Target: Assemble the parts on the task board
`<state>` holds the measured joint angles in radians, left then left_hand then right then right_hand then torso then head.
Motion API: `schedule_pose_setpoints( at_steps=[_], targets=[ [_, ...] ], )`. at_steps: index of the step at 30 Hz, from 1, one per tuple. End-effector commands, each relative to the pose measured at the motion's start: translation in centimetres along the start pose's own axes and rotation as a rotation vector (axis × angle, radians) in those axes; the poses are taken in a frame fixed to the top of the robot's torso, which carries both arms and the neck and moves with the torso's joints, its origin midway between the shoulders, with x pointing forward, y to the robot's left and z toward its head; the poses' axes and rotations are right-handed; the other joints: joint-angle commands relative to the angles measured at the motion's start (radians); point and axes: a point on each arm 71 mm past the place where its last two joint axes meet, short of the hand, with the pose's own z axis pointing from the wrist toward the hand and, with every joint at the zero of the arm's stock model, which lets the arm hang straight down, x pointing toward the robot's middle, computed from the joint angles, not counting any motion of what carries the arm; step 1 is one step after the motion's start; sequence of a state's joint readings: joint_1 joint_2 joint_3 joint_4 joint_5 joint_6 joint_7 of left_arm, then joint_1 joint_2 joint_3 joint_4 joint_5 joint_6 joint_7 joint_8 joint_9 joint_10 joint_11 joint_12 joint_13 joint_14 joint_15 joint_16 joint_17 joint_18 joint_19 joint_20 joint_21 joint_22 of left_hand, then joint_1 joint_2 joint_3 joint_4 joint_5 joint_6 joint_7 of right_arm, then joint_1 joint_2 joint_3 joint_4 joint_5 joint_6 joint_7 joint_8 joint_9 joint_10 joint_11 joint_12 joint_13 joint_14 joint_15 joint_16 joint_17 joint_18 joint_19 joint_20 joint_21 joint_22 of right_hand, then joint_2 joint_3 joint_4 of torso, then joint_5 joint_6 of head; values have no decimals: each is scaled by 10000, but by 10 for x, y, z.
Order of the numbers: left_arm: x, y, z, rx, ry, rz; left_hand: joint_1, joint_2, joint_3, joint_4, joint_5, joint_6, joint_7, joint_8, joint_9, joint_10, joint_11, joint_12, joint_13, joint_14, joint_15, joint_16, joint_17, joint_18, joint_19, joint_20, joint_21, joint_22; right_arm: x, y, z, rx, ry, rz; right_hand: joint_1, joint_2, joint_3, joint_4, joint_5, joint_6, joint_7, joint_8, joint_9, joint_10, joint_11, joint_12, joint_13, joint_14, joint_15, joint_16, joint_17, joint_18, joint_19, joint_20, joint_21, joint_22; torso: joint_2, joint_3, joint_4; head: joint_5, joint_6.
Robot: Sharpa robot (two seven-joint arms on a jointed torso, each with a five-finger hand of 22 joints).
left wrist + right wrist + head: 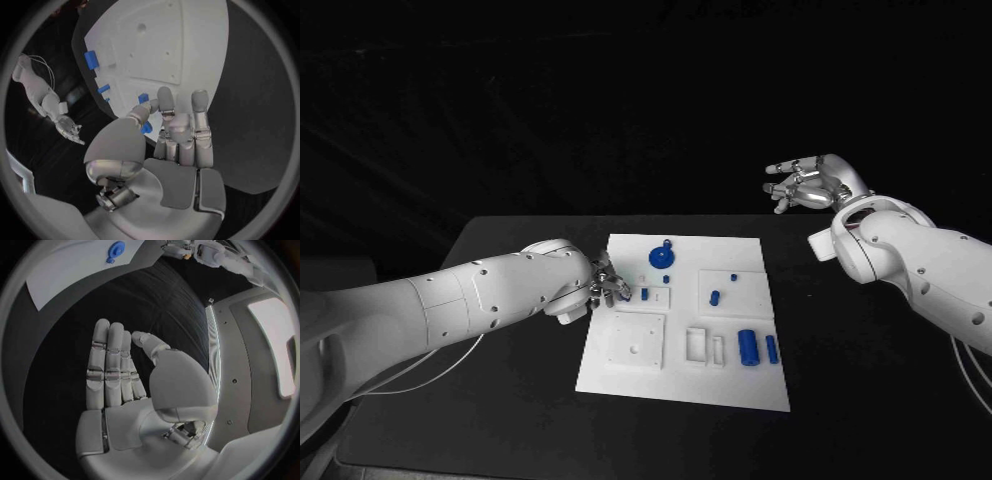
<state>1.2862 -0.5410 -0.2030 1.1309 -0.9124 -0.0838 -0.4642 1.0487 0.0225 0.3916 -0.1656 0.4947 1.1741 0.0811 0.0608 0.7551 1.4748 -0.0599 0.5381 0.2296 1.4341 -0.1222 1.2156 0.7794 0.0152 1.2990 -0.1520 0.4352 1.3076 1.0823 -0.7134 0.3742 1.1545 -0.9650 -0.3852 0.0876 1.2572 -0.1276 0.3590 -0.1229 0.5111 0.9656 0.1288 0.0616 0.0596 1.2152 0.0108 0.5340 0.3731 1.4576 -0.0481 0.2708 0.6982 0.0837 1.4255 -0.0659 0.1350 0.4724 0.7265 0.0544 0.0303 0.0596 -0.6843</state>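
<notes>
Left hand: the left hand [603, 282] sits low at the left edge of the task board [635, 372], fingers pointing toward the board; the left wrist view shows its fingers [199, 107] curled and the thumb bent in toward a small blue part [147, 128]. Whether that part is pinched or only touched cannot be told.

Part at the left hand: a small blue piece [625, 294] lies on the board just beside the fingertips.

Board beyond the left hand: further out from the hand lie a round blue disc with a tab [664, 257], a small blue peg [715, 297], a blue cylinder [749, 346] and a slim blue bar [772, 348]; a white square block [636, 341] sits just beside the hand's near side.

Right hand: the right hand [803, 185] is raised above the surface [516, 420], well apart from the board, fingers apart and lightly curled, holding nothing. In the right wrist view its fingers [106, 367] stand straight and together, palm bare.

Seen past the right hand: the blue disc [115, 249] on the board's corner.
</notes>
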Motion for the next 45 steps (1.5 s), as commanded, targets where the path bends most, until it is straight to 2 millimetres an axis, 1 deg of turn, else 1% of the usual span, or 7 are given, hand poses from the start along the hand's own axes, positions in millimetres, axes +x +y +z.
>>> schedule_pose_setpoints(
  at_steps=[1,14,20,24,34,40,45],
  targets=[
    [8,3,2,-170,116,99,47,55,625,-572,23,1099,-915,52,3,416,-123,22,-10,-15,-86,52,-10,88,-31,36,60,173,3,0,0,-62,177,-56,-46,61,11,-70,29,75,6,-16,12,-41,4,26,-15,33,32,-46,-1,-17,-59,19,28,-9,0,3,-1,-4,9],
    [5,1,-2,69,-383,-181,64,65,635,-575,19,1101,-920,53,3,417,-137,68,9,3,-89,113,45,100,-12,35,80,174,3,-1,-1,-30,190,-62,-66,67,6,-89,48,100,5,-13,14,-45,4,32,-23,27,35,-57,-4,-17,-81,20,76,-35,-3,2,6,-33,10],
    [5,1,-2,74,-363,-175,59,59,639,-572,27,1102,-920,49,-17,415,-140,109,24,5,-99,164,77,116,18,29,126,187,4,-1,-1,-44,188,-57,-71,74,7,-101,74,135,3,-11,16,-48,4,35,-26,33,32,-57,-2,-17,-92,19,104,-54,4,-2,-4,-59,25],
    [5,0,-2,80,-319,-153,59,59,639,-572,27,1102,-920,49,-17,415,-140,109,24,5,-99,164,77,116,18,29,126,187,3,-2,-1,-45,178,-58,-71,74,7,-101,74,135,3,-11,16,-48,4,35,-26,33,32,-57,-2,-17,-92,19,104,-54,3,2,5,-76,15],
    [3,0,-1,84,-412,-213,55,54,645,-580,38,1122,-924,55,-58,415,-145,128,30,-1,-99,203,88,122,7,30,167,184,4,-2,-1,-48,178,-55,-71,74,7,-101,74,135,3,-11,16,-48,4,35,-26,33,32,-57,-2,-17,-92,19,104,-54,-4,0,7,-53,18],
    [3,1,-2,60,-337,-308,50,56,649,-587,59,1131,-928,57,-50,415,-148,134,31,1,-97,222,102,126,2,33,181,184,4,-2,-1,-48,185,-54,-71,74,7,-101,74,135,3,-11,16,-48,4,35,-26,33,32,-57,-2,-17,-92,19,104,-54,-2,6,-4,-70,5],
    [1,0,-2,76,-338,-421,50,56,649,-587,59,1131,-928,57,-50,415,-148,134,31,1,-97,222,102,126,2,33,181,184,4,-2,-1,-45,185,-56,-71,74,7,-101,74,135,3,-11,16,-48,4,35,-26,33,32,-57,-2,-17,-92,19,104,-54,-5,3,6,-63,11]
  ],
)
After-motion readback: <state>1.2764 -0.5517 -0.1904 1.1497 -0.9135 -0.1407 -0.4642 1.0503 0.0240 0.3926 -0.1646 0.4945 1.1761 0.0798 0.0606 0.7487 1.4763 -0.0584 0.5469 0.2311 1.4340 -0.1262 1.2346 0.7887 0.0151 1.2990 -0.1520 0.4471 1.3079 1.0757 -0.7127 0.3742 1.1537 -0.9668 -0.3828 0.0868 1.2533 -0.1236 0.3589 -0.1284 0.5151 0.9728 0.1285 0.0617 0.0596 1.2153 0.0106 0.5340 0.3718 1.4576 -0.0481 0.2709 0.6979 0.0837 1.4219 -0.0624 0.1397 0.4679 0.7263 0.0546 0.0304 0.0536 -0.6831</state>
